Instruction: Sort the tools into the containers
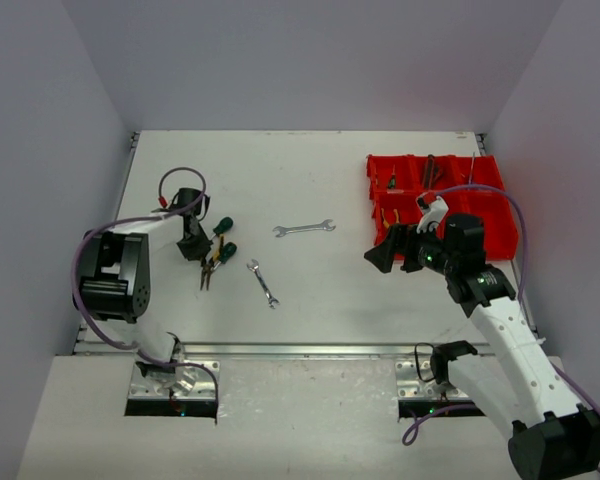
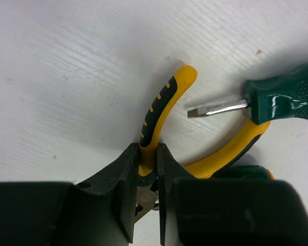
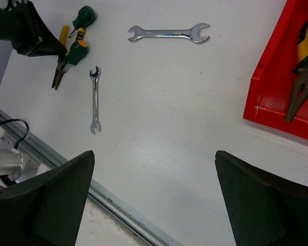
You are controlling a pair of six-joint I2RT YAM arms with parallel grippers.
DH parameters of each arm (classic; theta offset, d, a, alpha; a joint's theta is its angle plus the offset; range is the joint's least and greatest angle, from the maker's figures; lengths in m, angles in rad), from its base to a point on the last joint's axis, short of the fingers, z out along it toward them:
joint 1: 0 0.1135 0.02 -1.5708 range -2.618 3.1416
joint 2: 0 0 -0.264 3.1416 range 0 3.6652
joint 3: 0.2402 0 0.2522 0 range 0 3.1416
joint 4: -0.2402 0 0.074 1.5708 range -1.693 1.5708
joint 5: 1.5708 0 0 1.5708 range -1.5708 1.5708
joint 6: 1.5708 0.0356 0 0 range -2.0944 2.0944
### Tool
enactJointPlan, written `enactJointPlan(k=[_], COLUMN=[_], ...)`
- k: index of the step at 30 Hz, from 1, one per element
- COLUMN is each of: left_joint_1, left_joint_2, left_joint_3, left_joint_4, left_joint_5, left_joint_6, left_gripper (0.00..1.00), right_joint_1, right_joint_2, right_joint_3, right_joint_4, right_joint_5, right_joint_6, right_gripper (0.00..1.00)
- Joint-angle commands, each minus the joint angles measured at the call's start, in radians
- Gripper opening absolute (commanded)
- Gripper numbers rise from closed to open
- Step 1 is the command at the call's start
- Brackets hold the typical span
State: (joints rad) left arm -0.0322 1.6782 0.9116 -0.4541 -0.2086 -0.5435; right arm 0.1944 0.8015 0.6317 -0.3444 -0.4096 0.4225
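The yellow-and-black pliers (image 2: 159, 110) lie near the counter's (image 1: 340, 290) left edge, handles splayed. The left claw (image 2: 148, 154) pinches one handle. Two green screwdrivers (image 1: 223, 226) crowd the pliers. Two silver wrenches (image 1: 304, 228) lie mid-counter, bare surface around them. The red bin (image 1: 500, 215) fills the far right corner, and the right claw (image 3: 154, 159) hangs open beside it.

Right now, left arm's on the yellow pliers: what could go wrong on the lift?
1. The left gripper pinches only one handle of the yellow pliers; they may swing open or twist out when lifted.
2. A green screwdriver seems to lie across the other handle, so the lift could drag or flick it.
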Motion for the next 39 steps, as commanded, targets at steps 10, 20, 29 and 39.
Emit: enactJointPlan(k=[10,20,29,39], left_joint_1=[0.005,-0.012,-0.297,-0.505], left_joint_2=[-0.281,-0.466,-0.586,-0.621], left_joint_3=[-0.045,-0.014,0.037,-0.073], left_joint_4=[-0.081,-0.09,0.005,0.263], left_joint_5=[-0.098,0.036,0.177,0.249], left_joint_6=[-0.059,-0.013,-0.068,-0.27], left_gripper=[0.0,0.0,0.0,0.0], right_joint_1=[0.008,0.009,0.016,0.344], right_joint_2=[0.002,0.002,0.037,0.085], right_joint_3=[-0.006,-0.014,-0.059,-0.072], right_joint_4=[0.035,0.049,0.31,0.486], right_joint_5=[0.022,0.014,-0.444,-0.157], right_joint_6=[-0.008,-0.004,0.16,0.255], right_gripper=[0.99,0.99,0.99,0.95])
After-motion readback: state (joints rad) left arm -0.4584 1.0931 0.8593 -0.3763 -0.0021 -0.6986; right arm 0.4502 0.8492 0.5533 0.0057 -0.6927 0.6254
